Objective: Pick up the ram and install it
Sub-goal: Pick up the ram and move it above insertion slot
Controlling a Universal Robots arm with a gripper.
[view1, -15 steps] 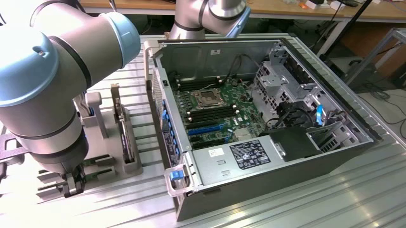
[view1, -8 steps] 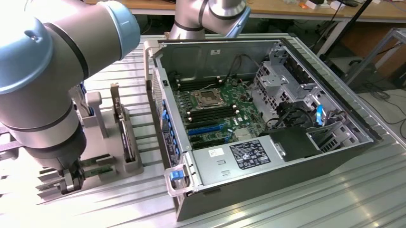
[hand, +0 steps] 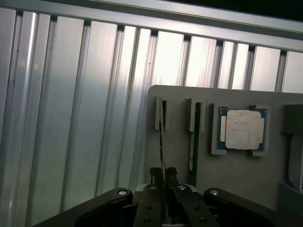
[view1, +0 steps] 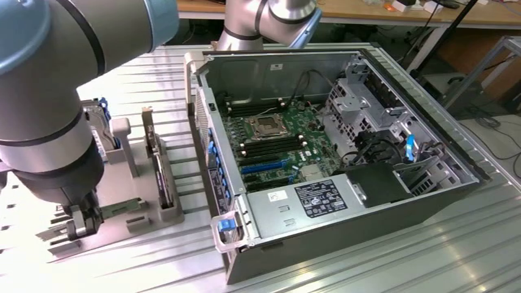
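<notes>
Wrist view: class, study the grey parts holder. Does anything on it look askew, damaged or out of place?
Nothing stands out. The ram in the gripper is lifted out of its slot, and the second stick beside it stands on edge in its slot of the grey holder. The CPU chip lies square in its recess.

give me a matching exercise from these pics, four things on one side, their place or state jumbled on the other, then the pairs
Things
1. ram farther from the cpu chip
2. ram next to the cpu chip
3. cpu chip
4. computer case

Place or state
a. lying flat in a square recess of the grey holder
b. open, motherboard showing
c. on edge in its slot, untouched
d. on edge between the fingers, lifted out of its slot

Pairs: 1-d, 2-c, 3-a, 4-b
</notes>
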